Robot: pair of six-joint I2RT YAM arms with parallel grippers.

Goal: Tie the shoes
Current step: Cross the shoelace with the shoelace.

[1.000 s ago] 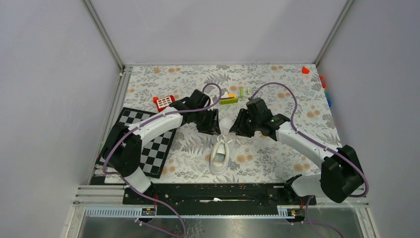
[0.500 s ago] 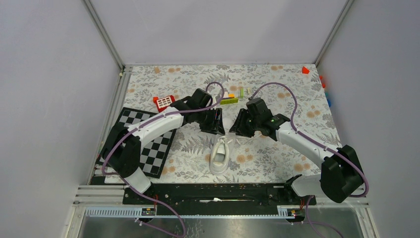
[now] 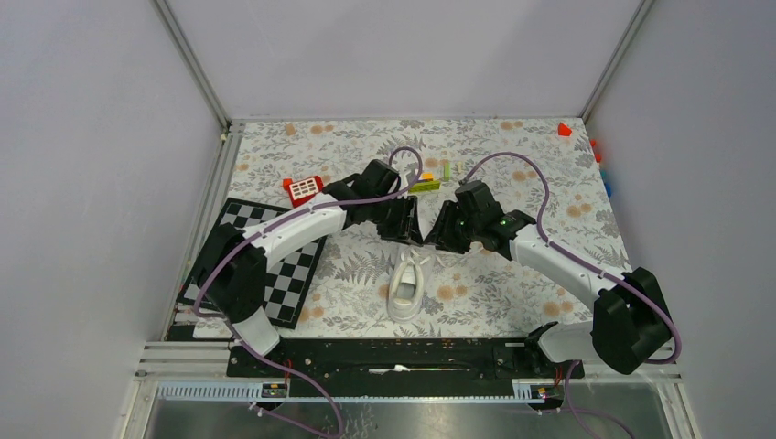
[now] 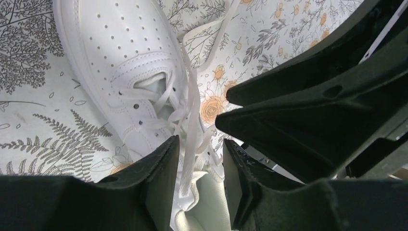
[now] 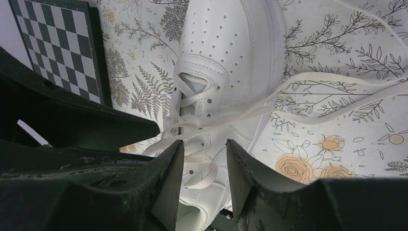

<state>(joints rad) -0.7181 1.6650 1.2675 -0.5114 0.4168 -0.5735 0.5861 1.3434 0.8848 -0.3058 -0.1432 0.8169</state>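
Shoe's nowhere near tied: the white sneaker (image 3: 405, 285) sits mid-tabletop (image 3: 512, 165) with its flat laces (image 5: 308, 79) sprawled loose over the floral print and no bow in sight. The upper is smooth with a perforated toe. The left end effector (image 4: 199, 144) is apart with a lace running through the gap, and the right end effector (image 5: 204, 144) is apart over the tongue, neither clamped on anything.

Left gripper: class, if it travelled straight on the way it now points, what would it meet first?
The left gripper would probably meet the white lace lying in line with its gap first, then the sneaker around its tongue. Depth is hard to judge from the wrist view.
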